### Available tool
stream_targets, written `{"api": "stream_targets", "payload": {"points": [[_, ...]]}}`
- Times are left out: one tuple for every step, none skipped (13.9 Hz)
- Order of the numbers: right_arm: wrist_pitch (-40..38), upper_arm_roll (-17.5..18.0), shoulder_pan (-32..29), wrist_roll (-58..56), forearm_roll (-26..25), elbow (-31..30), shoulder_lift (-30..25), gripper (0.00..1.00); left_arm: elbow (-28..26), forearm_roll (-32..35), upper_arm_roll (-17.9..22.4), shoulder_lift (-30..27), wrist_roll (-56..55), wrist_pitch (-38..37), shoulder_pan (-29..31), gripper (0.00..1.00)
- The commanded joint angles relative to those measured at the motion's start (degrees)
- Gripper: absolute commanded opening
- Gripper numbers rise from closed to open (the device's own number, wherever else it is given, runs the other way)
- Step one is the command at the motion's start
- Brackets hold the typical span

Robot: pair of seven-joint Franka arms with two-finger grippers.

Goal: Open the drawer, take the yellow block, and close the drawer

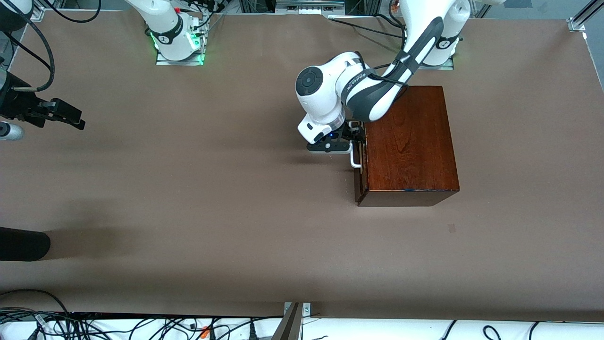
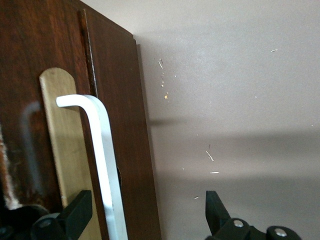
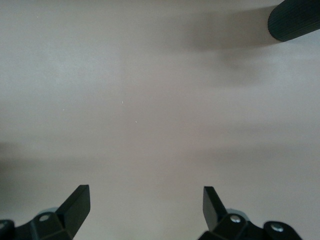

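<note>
The dark reddish-brown wooden box (image 1: 410, 141) stands toward the left arm's end of the table. Its drawer (image 1: 358, 189) faces the right arm's end, its front close against the box with only a thin pale strip showing. My left gripper (image 1: 355, 137) (image 2: 147, 205) is open at the drawer front (image 2: 120, 110). Its fingers straddle the white U-shaped handle (image 1: 355, 159) (image 2: 102, 150) without pinching it. My right gripper (image 1: 71, 118) (image 3: 145, 197) waits open over bare table at the right arm's end. The yellow block is hidden.
A black cylinder (image 1: 23, 243) (image 3: 295, 20) pokes in over the table's edge at the right arm's end, nearer to the front camera than my right gripper. Cables (image 1: 141, 326) lie along the table's near edge. The brown table (image 1: 212, 189) spreads wide in front of the drawer.
</note>
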Motion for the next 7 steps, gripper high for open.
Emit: {"api": "stream_targets", "payload": {"points": [[-0.62, 0.43, -0.46, -0.60, 0.36, 0.62, 0.17, 1.00, -0.41, 1.62, 0.04, 0.17, -1.76, 1.08, -0.54, 1.00], [-0.62, 0.43, -0.46, -0.60, 0.36, 0.62, 0.17, 1.00, -0.33, 1.53, 0.04, 0.52, -1.85, 1.61, -0.54, 1.00], [-0.62, 0.43, -0.46, -0.60, 0.36, 0.62, 0.17, 1.00, -0.33, 1.53, 0.04, 0.61, -2.03, 2.22, -0.54, 1.00], [-0.62, 0.43, -0.46, -0.60, 0.36, 0.62, 0.17, 1.00, 0.02, 1.18, -0.05, 0.69, -2.46, 2.31, -0.62, 1.00], [-0.62, 0.43, -0.46, -0.60, 0.36, 0.62, 0.17, 1.00, 0.29, 0.74, -0.05, 0.69, -2.64, 2.32, -0.89, 1.00], [-0.62, 0.43, -0.46, -0.60, 0.36, 0.62, 0.17, 1.00, 0.38, 0.74, -0.05, 0.78, -2.64, 2.40, -1.58, 1.00], [-0.62, 0.43, -0.46, -0.60, 0.36, 0.62, 0.17, 1.00, 0.38, 0.65, -0.05, 0.87, -2.90, 3.27, -2.03, 1.00]]}}
